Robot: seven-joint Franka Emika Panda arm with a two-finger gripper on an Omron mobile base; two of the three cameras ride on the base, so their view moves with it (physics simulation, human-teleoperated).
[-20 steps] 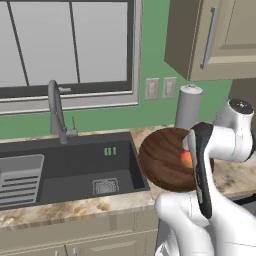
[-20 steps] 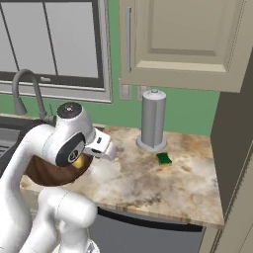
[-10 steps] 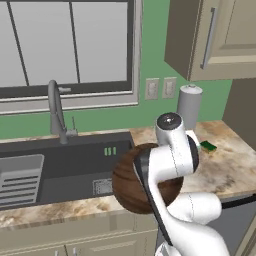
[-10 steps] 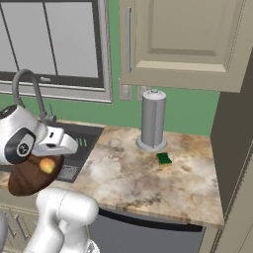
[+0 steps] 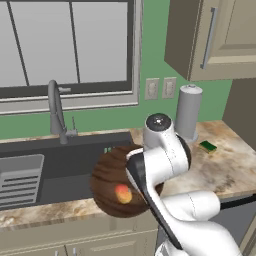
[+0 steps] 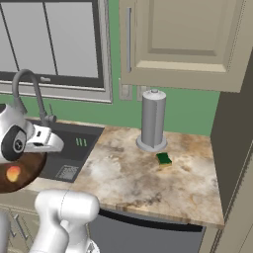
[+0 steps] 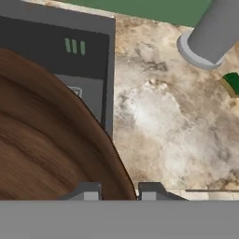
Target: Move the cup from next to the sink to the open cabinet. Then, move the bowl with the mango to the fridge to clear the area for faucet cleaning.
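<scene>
My gripper [image 7: 120,189] is shut on the rim of the dark brown bowl [image 7: 42,140], one finger on each side of its wall. The bowl [image 5: 112,187] hangs tilted in the air over the front edge of the sink [image 5: 65,160], with the orange mango [image 5: 122,194] lying inside it. From the right base view the bowl [image 6: 17,170] and mango [image 6: 12,173] sit low at the left edge, under my hand. The faucet [image 5: 55,107] stands behind the sink. A beige wall cabinet [image 5: 215,35] hangs at the upper right. The cup and the fridge are out of view.
A grey cylinder [image 6: 152,118] stands on the marble counter [image 6: 148,183] near the wall, with a green sponge [image 6: 163,159] beside it. A ribbed tray [image 5: 20,177] lies in the sink's left half. A dark tall panel bounds the counter on the right.
The arm has swung left with the bowl, carrying it from above the counter to above the sink's front edge. The bowl now tilts toward the cameras.
</scene>
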